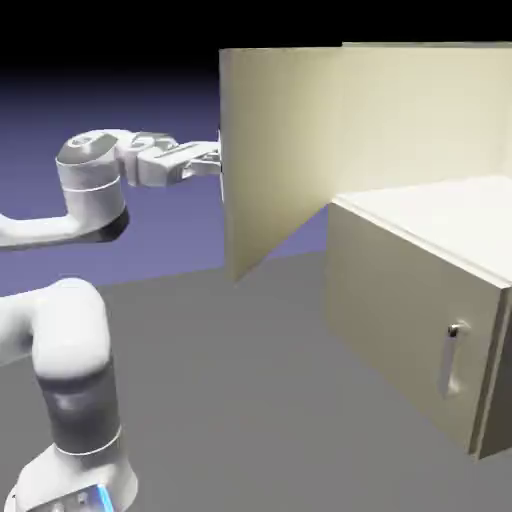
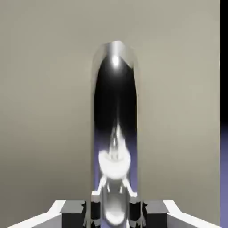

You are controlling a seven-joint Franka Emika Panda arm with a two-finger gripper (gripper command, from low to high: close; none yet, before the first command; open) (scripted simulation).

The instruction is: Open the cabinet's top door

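Our pincer [image 2: 115, 214] is pinching the upright handle [image 2: 115, 102] of the wide-open top door [image 1: 275, 150], its length running crosswise to our reach.

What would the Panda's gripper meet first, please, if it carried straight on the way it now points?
Most likely the top door's vertical silver bar handle, already between its fingertips, then the door's beige outer face just behind; the exact gap is hard to judge.

Cabinet [image 1: 400, 320] cut off at right, door handle's [image 2: 115, 102] lower end cropped
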